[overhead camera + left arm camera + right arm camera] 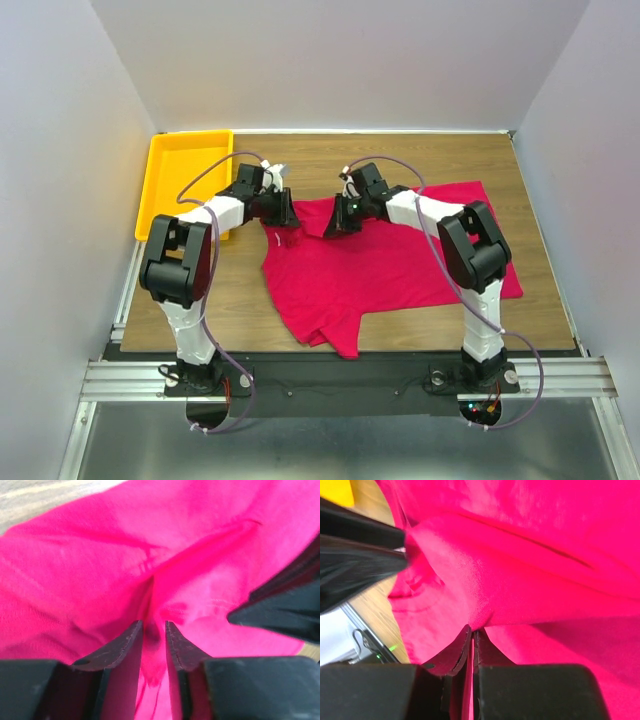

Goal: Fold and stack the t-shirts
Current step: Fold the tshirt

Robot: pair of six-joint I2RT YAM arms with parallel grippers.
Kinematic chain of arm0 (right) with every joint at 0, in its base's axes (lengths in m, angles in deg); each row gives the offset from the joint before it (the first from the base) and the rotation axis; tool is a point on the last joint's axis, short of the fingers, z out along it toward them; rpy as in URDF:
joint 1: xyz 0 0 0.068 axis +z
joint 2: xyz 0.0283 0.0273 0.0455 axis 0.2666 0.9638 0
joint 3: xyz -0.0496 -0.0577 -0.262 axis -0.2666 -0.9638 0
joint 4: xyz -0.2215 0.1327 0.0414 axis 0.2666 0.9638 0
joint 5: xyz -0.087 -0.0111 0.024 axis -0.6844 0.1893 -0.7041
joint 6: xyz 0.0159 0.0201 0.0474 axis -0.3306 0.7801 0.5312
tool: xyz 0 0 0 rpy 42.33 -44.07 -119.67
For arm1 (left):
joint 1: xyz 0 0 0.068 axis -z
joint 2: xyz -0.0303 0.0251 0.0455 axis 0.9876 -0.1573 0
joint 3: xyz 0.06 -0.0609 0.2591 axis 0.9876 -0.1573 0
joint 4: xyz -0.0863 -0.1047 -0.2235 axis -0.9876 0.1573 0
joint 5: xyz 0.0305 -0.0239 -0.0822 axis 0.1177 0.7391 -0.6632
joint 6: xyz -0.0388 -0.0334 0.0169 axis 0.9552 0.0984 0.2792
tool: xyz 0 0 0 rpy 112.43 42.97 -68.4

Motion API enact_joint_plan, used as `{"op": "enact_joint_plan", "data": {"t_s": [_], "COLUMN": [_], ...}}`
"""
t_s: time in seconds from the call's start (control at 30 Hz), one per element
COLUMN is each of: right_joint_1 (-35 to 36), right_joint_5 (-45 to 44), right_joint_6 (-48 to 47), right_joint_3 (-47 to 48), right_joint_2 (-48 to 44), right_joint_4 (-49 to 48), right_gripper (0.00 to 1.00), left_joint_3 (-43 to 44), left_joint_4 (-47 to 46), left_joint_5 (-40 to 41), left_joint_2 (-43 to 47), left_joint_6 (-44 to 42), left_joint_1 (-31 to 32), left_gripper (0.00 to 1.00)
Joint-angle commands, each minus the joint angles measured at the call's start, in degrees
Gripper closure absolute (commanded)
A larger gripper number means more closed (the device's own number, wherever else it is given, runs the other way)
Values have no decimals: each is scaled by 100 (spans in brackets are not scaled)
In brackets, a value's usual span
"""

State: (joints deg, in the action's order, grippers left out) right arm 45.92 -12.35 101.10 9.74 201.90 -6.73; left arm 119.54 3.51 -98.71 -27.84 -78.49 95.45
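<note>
Crimson-red soft cloth t-shirt (390, 275), short-sleeved and without print, is spread mostly flat in the middle of the brown wood-grain table (520, 170), between the two arms. Its surface is matte and finely knitted, and shallow wrinkles and a stitched seam are seen in the wrist views. Near the front edge the cloth is bunched into loose folds. At its far edge it is met by both grippers and is drawn into puckers there. The right gripper (471, 630) is closed tight on a pinched fold of the t-shirt. The left gripper (153, 625) is parted narrowly, with a ridge of cloth in the gap; whether this ridge is gripped cannot be told. A yellow rectangular plastic tray (185, 170) is placed at the far left corner, apart from the t-shirt and partly crossed by the left arm.
</note>
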Motion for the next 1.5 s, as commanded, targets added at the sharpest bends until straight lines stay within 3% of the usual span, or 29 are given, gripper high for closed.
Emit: {"op": "enact_joint_plan", "data": {"t_s": [0.0, 0.3, 0.6, 1.27, 1.47], "right_joint_1": [-40, -110, -251, -383, -409], "right_joint_5": [117, 171, 179, 373, 487], "right_joint_6": [-302, -873, -1444, -2131, -2095], "right_joint_3": [-176, -484, -581, -871, -792], "right_joint_2": [-399, -724, -936, -1085, -1041], "right_joint_4": [-125, 226, 551, 1114, 1132], "right_gripper": [96, 96, 96, 96, 96], "left_joint_3": [-237, -940, -1503, -1934, -2207], "left_joint_4": [-138, -304, -340, -462, -524], "left_joint_5": [-112, 310, 222, 64, 256], "left_joint_2": [883, 1929, 2466, 2608, 2564], "left_joint_6": [-285, -514, -602, -321, 4], "left_joint_1": [-35, -26, -26, 0, 368], "left_gripper": [60, 58, 58, 58, 59]}}
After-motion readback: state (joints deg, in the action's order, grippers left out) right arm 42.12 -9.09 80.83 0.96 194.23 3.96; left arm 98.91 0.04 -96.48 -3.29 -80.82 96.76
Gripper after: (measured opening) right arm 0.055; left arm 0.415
